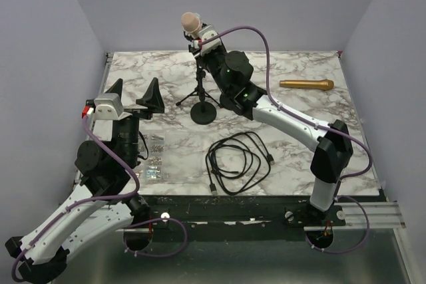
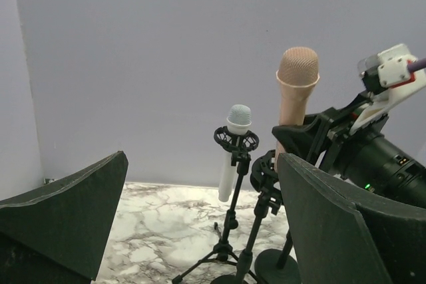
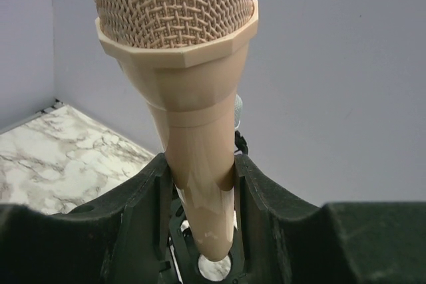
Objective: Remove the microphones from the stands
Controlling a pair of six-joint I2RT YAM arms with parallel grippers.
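A tan microphone (image 3: 193, 118) with a mesh head stands upright between the fingers of my right gripper (image 3: 201, 164), which is shut on its body. Its lower end sits just over the black clip ring (image 3: 214, 272) of the round-base stand (image 1: 204, 114); I cannot tell if they touch. In the top view the microphone head (image 1: 191, 21) rises above my right gripper (image 1: 200, 43) at the back of the table. The left wrist view shows the tan microphone (image 2: 297, 94) above the clip (image 2: 263, 172). My left gripper (image 1: 135, 84) is open and empty at the left.
A white microphone (image 2: 234, 147) sits in a tripod stand (image 1: 198, 94) just behind the round-base stand. A gold microphone (image 1: 306, 84) lies at the right. A coiled black cable (image 1: 236, 157) and small bags of parts (image 1: 156, 157) lie near the front.
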